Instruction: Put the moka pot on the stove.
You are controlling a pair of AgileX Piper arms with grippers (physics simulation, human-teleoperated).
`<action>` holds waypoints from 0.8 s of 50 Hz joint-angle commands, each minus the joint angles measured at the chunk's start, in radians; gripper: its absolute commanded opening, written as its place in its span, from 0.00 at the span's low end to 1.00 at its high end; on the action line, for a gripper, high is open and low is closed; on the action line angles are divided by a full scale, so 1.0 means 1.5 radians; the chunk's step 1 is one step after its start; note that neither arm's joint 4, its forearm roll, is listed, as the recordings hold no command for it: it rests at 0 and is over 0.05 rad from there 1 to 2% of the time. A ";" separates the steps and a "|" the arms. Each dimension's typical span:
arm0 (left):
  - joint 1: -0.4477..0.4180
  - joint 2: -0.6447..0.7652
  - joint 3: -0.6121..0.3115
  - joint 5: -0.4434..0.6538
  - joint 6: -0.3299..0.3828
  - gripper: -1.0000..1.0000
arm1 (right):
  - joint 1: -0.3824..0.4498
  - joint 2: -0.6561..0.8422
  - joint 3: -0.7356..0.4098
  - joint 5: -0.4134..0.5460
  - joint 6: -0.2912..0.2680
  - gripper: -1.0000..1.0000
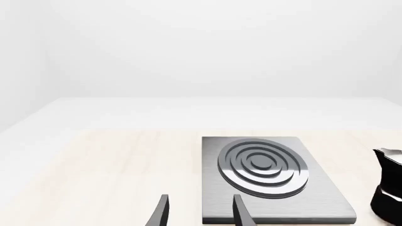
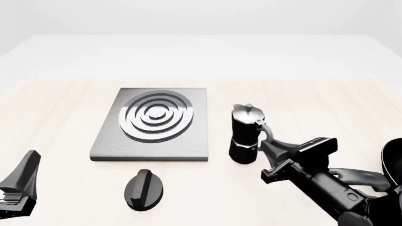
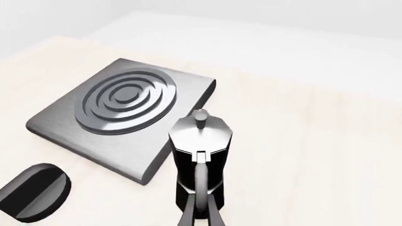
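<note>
The moka pot (image 2: 245,136) is black with a silver lid and stands upright on the table just right of the stove (image 2: 150,125), a grey square plate with dark grey burner rings. My right gripper (image 2: 266,143) reaches the pot from the right. In the right wrist view its fingertips (image 3: 188,217) close tightly on both sides of the curved handle of the pot (image 3: 199,146), beside the stove (image 3: 122,110). My left gripper (image 2: 24,176) is low at the front left, open and empty. In the left wrist view its fingers (image 1: 162,211) stand apart before the stove (image 1: 264,169); the pot (image 1: 388,188) shows at the edge.
A black oval knob (image 2: 144,188) lies on the table in front of the stove; it also shows in the right wrist view (image 3: 35,190). A black rounded object (image 2: 393,165) is cut off at the right edge behind my right arm.
</note>
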State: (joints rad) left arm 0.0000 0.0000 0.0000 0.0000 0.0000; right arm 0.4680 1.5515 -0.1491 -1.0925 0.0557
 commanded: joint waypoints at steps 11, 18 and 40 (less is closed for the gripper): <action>0.000 0.000 0.000 0.000 0.000 1.00 | 0.007 -0.175 0.008 0.114 -0.003 0.00; 0.000 0.000 0.000 0.000 0.000 1.00 | 0.011 -0.206 0.002 0.143 -0.007 0.00; 0.000 0.000 0.000 0.000 0.000 1.00 | 0.015 -0.418 -0.107 0.386 -0.038 0.00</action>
State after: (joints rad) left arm 0.0000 0.0000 0.0000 0.0000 0.0000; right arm 0.4868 1.0637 -0.2235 -0.6661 0.0195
